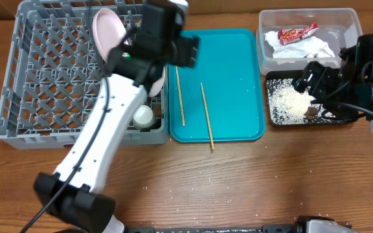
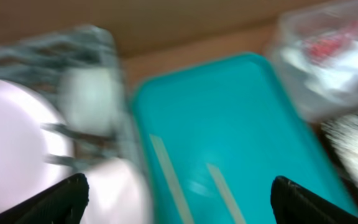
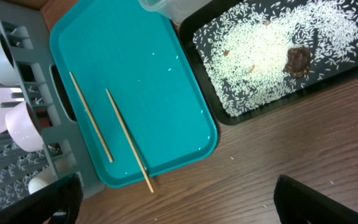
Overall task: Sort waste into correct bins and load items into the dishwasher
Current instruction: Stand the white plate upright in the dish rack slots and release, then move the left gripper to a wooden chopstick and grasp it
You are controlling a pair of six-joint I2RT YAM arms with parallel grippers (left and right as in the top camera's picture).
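Wide-open left claw [image 2: 180, 200] hovering over teal tray [image 1: 238, 71]; right claw [image 3: 179, 199] wide too, both empty. Pinch chopsticks [image 1: 180, 97] mid-length: likely light, stiff, thin, apt to roll or slip.

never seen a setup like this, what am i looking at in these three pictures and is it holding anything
Two robot arms work at a table. One picture looks down from above; the other two come from a camera on each wrist. The left end effector hangs by the grey dish rack, the right end effector by the black tray of rice. Both are open and hold nothing. A teal tray in the middle carries two chopsticks. The clear tub holds a red wrapper and a napkin. A plate and cup sit in the rack.
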